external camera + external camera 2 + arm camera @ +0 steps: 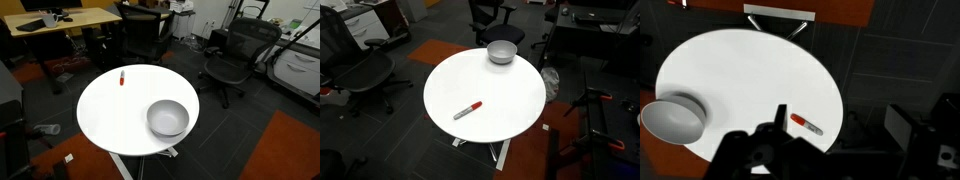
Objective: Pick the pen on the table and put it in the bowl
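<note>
Gripper (772,142) dark and blurred at the bottom of the wrist view, hanging above table (750,60); the jaws stand fully open. Nothing visibly between them. Pen (806,123) flat on the white top just ahead of the jaws and a little left of their middle, apart from them, paler end pointing further right. Bowl (675,118) well off to the jaws' left, near the table's edge, empty. Step in hand, by judgement: reaching for the pen. Best done by shifting a little left until centred over the pen, turning the wrist so the jaws close across its length, then lowering straight and stopping just short of scraping the top.
</note>
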`<action>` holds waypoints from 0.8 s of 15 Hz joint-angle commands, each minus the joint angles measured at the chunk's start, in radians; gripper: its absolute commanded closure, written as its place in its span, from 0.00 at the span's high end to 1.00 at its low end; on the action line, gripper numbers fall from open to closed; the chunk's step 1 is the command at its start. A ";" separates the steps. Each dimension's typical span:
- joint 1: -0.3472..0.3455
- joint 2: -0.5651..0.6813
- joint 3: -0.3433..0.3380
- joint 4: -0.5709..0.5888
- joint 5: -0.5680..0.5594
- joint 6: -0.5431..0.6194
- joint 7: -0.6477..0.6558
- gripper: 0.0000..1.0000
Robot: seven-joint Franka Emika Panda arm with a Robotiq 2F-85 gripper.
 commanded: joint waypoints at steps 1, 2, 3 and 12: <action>0.005 0.003 -0.006 -0.006 -0.006 -0.005 0.003 1.00; 0.005 0.005 -0.006 -0.014 -0.006 -0.005 0.004 1.00; 0.005 0.009 -0.006 -0.018 -0.006 -0.005 0.004 1.00; -0.008 0.055 -0.006 0.022 -0.025 -0.014 -0.009 1.00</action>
